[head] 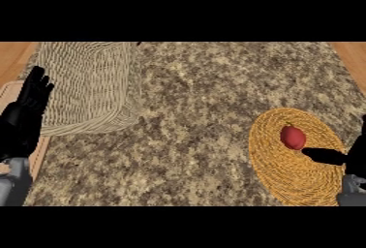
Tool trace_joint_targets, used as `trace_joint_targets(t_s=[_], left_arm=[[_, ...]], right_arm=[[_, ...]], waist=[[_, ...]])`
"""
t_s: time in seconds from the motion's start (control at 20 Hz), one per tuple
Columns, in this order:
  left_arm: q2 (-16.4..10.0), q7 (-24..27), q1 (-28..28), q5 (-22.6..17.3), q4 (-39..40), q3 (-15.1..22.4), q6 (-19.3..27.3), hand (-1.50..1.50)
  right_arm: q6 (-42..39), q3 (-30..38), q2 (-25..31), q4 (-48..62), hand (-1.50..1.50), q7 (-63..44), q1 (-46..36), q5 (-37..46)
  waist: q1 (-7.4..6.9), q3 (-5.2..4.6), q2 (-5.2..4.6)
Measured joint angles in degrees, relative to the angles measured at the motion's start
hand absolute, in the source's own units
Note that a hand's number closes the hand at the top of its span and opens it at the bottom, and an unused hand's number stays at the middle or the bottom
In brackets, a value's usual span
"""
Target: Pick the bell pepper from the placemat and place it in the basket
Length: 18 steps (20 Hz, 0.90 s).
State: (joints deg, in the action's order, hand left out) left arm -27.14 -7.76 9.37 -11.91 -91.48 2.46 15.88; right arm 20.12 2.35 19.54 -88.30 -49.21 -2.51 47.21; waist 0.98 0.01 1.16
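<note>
A red bell pepper (292, 137) lies on a round, woven orange placemat (286, 169) at the right of the counter. My right hand (336, 157) comes in from the right edge, its thumb stretched toward the pepper's lower right side, just short of it; the rest of the hand is cut off by the view's edge. A pale wicker basket (89, 87) stands at the far left with nothing visible inside. My left hand (27, 114) rests open at the left edge, fingers up, in front of the basket's left side.
The speckled granite counter (193, 111) stretches between basket and placemat. Wooden surface (14, 55) shows at the far corners and along the left edge.
</note>
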Motion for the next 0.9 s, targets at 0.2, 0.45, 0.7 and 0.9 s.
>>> trace_joint_targets(t_s=[0.2,0.45,0.7,0.9], left_arm=[[0.4,-0.6,-0.4,0.3,-0.4,0.1,0.2,0.0],[1.5,-0.4,-0.2,1.0,-0.1,-0.1,0.2,0.0],[2.1,-0.9,0.5,1.8,0.4,-0.4,-0.2,0.0],[2.7,0.2,0.4,2.1,0.6,-0.7,-1.1,0.0]], right_arm=[[-10.2,-2.4,0.0,-9.9,-1.5,-10.5,-2.1,1.6],[-16.0,-4.4,-1.8,-20.1,-1.5,-15.9,-3.5,6.1],[-17.4,-4.3,-4.8,-24.0,-1.5,-15.3,-1.8,9.0],[-16.4,-4.1,-7.7,-23.0,-1.5,-13.3,0.7,11.3]], waist=[[0.33,0.22,0.14],[-0.02,0.61,0.02],[-0.42,0.86,-0.06],[-0.63,1.02,-0.14]])
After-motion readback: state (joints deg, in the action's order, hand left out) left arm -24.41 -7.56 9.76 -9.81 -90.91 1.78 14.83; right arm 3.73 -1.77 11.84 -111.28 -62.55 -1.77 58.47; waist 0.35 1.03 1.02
